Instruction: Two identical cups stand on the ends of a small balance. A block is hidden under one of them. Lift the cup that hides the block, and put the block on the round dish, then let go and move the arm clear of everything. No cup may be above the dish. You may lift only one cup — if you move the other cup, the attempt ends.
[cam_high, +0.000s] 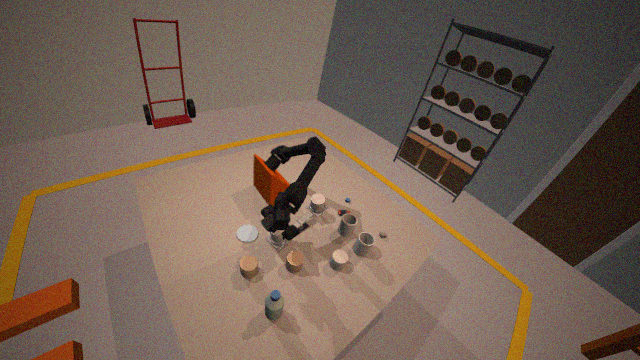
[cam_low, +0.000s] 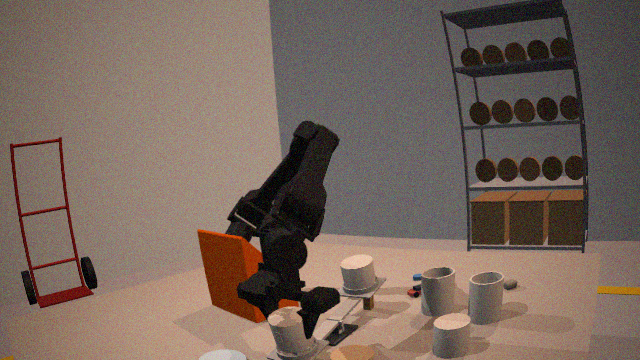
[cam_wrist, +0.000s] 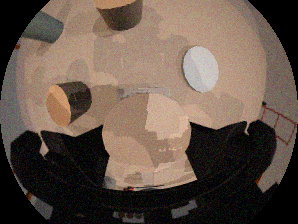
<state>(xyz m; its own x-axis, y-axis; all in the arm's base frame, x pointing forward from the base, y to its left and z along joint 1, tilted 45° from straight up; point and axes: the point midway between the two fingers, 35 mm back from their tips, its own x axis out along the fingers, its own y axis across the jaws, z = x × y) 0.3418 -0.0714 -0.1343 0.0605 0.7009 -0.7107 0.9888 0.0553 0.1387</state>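
- The black robot gripper (cam_low: 292, 312) squeezes the pale upside-down cup (cam_low: 288, 331) on the low, near end of the small grey balance (cam_low: 350, 327).
- The cup stands upright right under the gripper, so lift straight up.
- The round white dish (cam_high: 247, 233) lies just beside it.
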